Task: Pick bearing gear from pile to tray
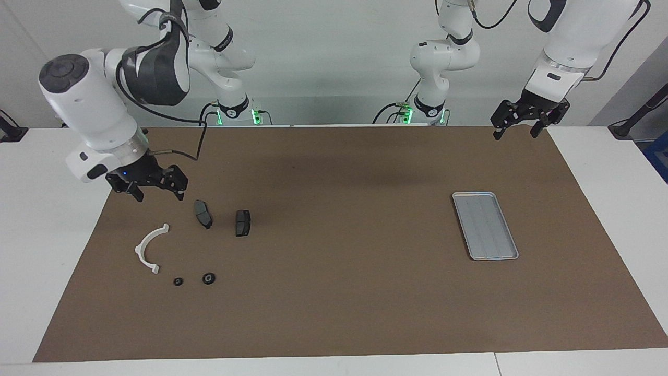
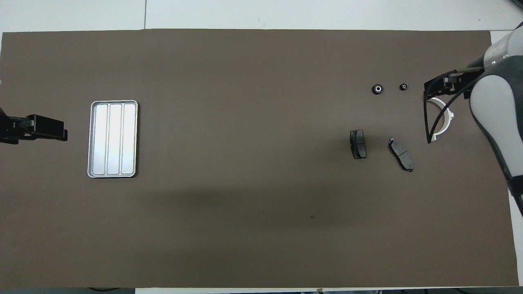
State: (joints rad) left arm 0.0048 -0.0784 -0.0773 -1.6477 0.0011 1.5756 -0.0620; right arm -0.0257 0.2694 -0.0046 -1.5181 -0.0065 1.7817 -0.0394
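Note:
The pile lies on the brown mat toward the right arm's end: a white curved arc (image 1: 151, 248) (image 2: 443, 118), two dark grey pads (image 1: 203, 214) (image 1: 242, 223) and two small black round pieces (image 1: 209, 278) (image 1: 178, 281). The larger round piece (image 2: 377, 88) has a pale centre. The silver tray (image 1: 485, 225) (image 2: 113, 139) lies empty toward the left arm's end. My right gripper (image 1: 158, 194) (image 2: 439, 83) is open and empty, raised over the mat beside the arc. My left gripper (image 1: 515, 133) (image 2: 61, 130) is open and empty, and waits high over the mat beside the tray.
The brown mat (image 1: 334, 292) covers most of the white table (image 1: 31, 235). A black cable (image 2: 429, 122) loops from the right arm over the arc in the overhead view. The arms' bases stand at the table's edge by the robots.

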